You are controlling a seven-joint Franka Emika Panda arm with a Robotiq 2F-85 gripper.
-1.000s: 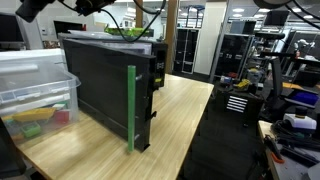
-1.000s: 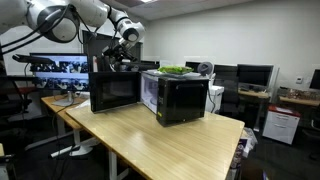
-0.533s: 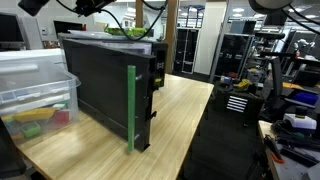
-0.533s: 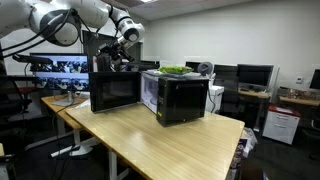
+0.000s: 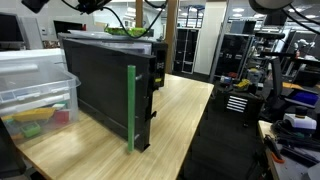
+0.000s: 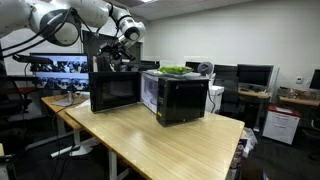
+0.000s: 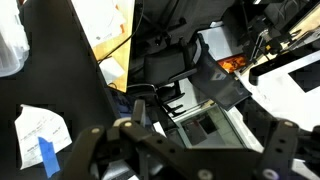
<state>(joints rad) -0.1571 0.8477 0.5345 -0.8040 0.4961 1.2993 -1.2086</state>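
Office desks with monitors (image 6: 60,66) stand behind a wooden table (image 6: 170,135). I can read no writing; the white label (image 7: 40,140) in the wrist view is too small. My gripper (image 6: 122,50) hangs at the far left, jaws spread wide and holding nothing, just above the microwave's open door. Its long side runs left to right, facing near. The microwave's body stands just right of it.

White arm (image 6: 60,22), rounded glossy segments; dark joint rings; black jaws with pivoted linkage bars
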